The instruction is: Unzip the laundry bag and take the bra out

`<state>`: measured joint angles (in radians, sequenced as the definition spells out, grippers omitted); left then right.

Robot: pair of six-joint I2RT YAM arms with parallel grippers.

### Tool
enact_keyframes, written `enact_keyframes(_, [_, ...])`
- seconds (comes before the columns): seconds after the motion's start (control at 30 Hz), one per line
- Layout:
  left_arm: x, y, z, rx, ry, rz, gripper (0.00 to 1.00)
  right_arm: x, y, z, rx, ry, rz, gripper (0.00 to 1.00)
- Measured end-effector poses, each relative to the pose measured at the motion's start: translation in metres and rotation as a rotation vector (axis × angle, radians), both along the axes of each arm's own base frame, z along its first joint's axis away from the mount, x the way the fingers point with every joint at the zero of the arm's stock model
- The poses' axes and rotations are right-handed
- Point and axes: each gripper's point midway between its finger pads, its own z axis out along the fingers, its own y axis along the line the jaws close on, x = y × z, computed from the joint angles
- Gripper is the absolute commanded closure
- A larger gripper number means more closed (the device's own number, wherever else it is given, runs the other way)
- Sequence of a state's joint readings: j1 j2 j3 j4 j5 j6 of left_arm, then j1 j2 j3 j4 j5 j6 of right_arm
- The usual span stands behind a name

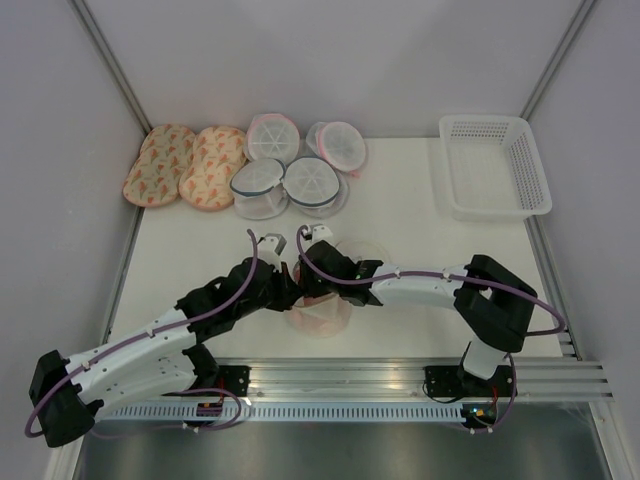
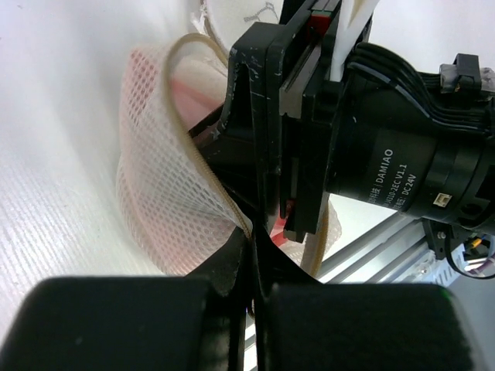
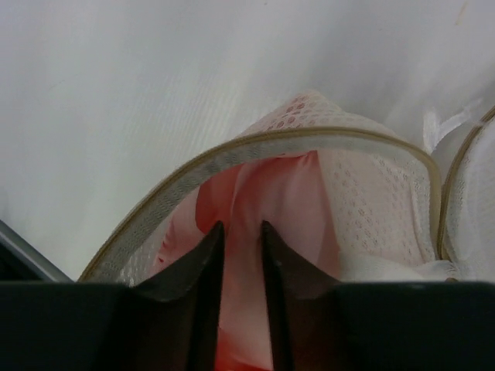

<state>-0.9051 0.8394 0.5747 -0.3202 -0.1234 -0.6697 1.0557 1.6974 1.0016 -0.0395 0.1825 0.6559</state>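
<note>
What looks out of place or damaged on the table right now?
Nothing looks damaged or spilled. The laundry bag gapes open, its rim pinched by the left gripper, with the bra inside and the right gripper reaching into it.

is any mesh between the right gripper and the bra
Nothing visible is. The laundry bag is open, its rim arching over the right gripper, whose jaws straddle the pink fabric of the bra inside the bag.
</note>
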Motion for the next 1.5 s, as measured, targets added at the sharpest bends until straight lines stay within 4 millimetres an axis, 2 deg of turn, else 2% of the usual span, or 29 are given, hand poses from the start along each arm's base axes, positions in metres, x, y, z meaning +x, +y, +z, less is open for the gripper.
enact_keyframes(0.13, [-0.002, 0.001, -0.004, 0.003, 0.009, 0.001, 0.98, -0.002, 0.011, -0.008, 0.020, 0.026, 0.022, 0.99])
enact_keyframes(0.23, [-0.002, 0.001, -0.003, -0.005, 0.006, 0.002, 0.98, -0.003, 0.010, -0.013, 0.013, 0.039, 0.015, 1.00])
enact_keyframes(0.37, [-0.003, 0.002, -0.004, -0.011, 0.004, 0.004, 0.98, -0.003, 0.006, -0.006, 0.009, 0.030, 0.007, 1.00])
enact_keyframes(0.47, [-0.002, 0.002, -0.004, -0.014, 0.003, 0.005, 0.98, -0.004, -0.004, 0.015, 0.019, 0.000, -0.001, 1.00])
enact_keyframes(0.7, [-0.003, 0.002, -0.011, -0.002, 0.014, 0.006, 0.98, -0.003, -0.037, 0.101, 0.171, -0.098, -0.032, 1.00])
enact_keyframes(0.8, [-0.002, 0.002, -0.013, 0.005, 0.020, 0.006, 0.98, 0.000, -0.051, 0.125, 0.213, -0.130, -0.055, 1.00])
enact_keyframes(0.9, [-0.002, 0.002, -0.014, 0.008, 0.023, 0.006, 0.98, -0.001, -0.058, 0.136, 0.229, -0.148, -0.061, 1.00])
enact_keyframes(0.97, [-0.002, 0.001, -0.015, 0.008, 0.024, 0.007, 0.98, 0.000, -0.058, 0.131, 0.214, -0.144, -0.057, 0.91])
enact_keyframes(1.0, [-0.002, 0.001, -0.015, 0.008, 0.024, 0.007, 0.98, 0.000, -0.056, 0.125, 0.201, -0.135, -0.051, 0.76])
enact_keyframes(1.1, [-0.002, 0.000, -0.016, 0.010, 0.025, 0.006, 0.98, -0.001, -0.045, 0.093, 0.143, -0.080, -0.012, 0.56])
enact_keyframes(1.23, [-0.002, 0.000, -0.016, 0.009, 0.026, 0.007, 0.98, -0.007, -0.031, 0.037, 0.059, 0.024, 0.050, 0.49])
enact_keyframes(1.3, [-0.002, 0.000, -0.015, 0.006, 0.026, 0.008, 0.98, -0.012, -0.026, 0.021, 0.044, 0.065, 0.079, 0.46])
enact_keyframes(1.4, [-0.002, 0.000, -0.012, -0.004, 0.022, 0.010, 0.98, -0.020, -0.016, 0.013, 0.066, 0.106, 0.130, 0.44])
enact_keyframes(1.5, [-0.002, 0.000, -0.010, -0.013, 0.017, 0.009, 0.98, -0.025, -0.002, 0.015, 0.114, 0.127, 0.182, 0.43])
